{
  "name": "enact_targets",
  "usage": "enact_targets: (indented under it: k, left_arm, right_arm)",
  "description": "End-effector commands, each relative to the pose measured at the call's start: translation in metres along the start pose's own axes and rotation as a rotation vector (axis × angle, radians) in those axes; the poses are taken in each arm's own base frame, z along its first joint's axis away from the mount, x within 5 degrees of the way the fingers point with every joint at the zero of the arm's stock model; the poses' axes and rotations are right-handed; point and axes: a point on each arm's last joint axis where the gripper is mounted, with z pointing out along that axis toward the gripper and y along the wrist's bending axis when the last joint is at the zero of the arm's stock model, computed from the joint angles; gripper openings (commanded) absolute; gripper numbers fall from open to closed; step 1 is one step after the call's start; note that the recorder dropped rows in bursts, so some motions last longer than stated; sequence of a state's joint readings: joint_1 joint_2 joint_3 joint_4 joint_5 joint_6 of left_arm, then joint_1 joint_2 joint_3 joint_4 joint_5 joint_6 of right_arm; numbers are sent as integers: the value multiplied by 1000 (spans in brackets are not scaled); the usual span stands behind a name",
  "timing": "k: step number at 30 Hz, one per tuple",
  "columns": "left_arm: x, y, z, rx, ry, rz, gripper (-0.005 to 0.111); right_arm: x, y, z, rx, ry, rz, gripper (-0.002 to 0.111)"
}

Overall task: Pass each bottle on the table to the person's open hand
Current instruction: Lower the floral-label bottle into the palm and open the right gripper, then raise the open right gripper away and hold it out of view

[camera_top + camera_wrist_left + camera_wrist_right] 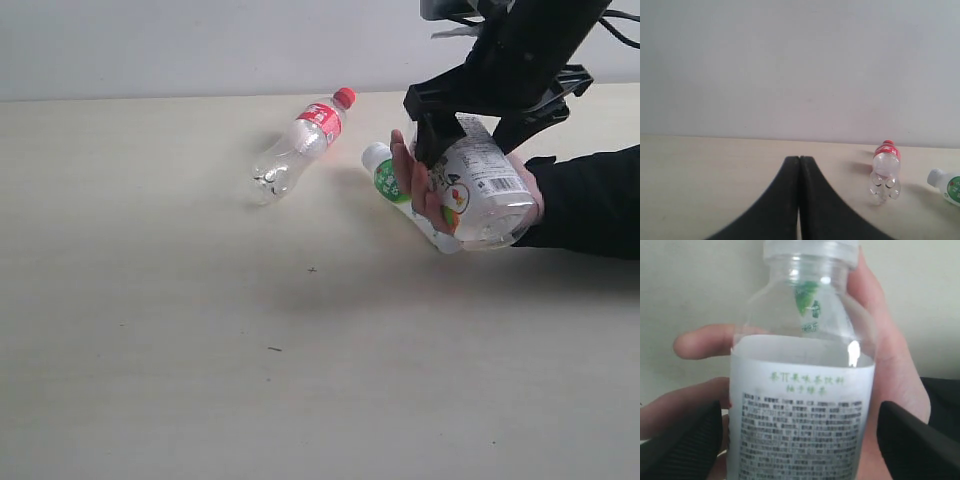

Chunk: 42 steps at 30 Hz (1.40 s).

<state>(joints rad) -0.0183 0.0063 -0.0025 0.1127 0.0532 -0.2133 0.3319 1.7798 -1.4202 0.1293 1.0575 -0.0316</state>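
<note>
Pale bench (150,350) carries the cola bottle (300,145). Right end effector (468,140) spreads wide around the clear bottle (485,190) lying in the open hand (410,180). Left end effector (799,167) is pinched closed.

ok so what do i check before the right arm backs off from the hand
1. Right gripper free of the clear plastic bottle with the white printed label: ok, jaws open, a gap on each side.
2. That bottle resting on the person's open bare hand: ok.
3. Hand closed on it: not ok, fingers spread.
4. Left gripper shut, out of the way: ok.
5. Clear cola-shaped bottle with the red cap lying free on the pale beige table: ok.
6. White plastic bottle with the green round label free to grasp: cannot tell, the hand partly hides it.
</note>
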Motion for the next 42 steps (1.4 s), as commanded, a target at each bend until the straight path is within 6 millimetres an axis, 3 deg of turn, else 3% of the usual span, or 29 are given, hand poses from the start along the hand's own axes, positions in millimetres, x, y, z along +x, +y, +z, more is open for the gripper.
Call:
enact_targets:
  k: [1,6,13,19,23,27,34,42]
  left_arm:
    - [0,0,0,-1,-7,5,0]
    - [0,0,0,-1,-7,5,0]
    - [0,0,0,-1,-7,5,0]
    - [0,0,0,-1,-7,5,0]
    - [0,0,0,-1,-7,5,0]
    - [0,0,0,-1,-7,5,0]
    - [0,0,0,-1,-7,5,0]
    - [0,0,0,-1,-7,5,0]
  right_arm:
    - [-2,-3,-2,9,-19,0,82]
    - [0,-1,-19,8,-64,-15,82]
    - [12,5,-71,6,-196,-79,76]
    - [48,11,-122,1,-285,-136,48]
    - [91,13,-141,3,-384,-179,28]
    - [147,11,-143,20,-497,-215,14]
    - [223,9,-145,20,-834,-197,0]
    - [276,4,-123,24,-994,-194,0]
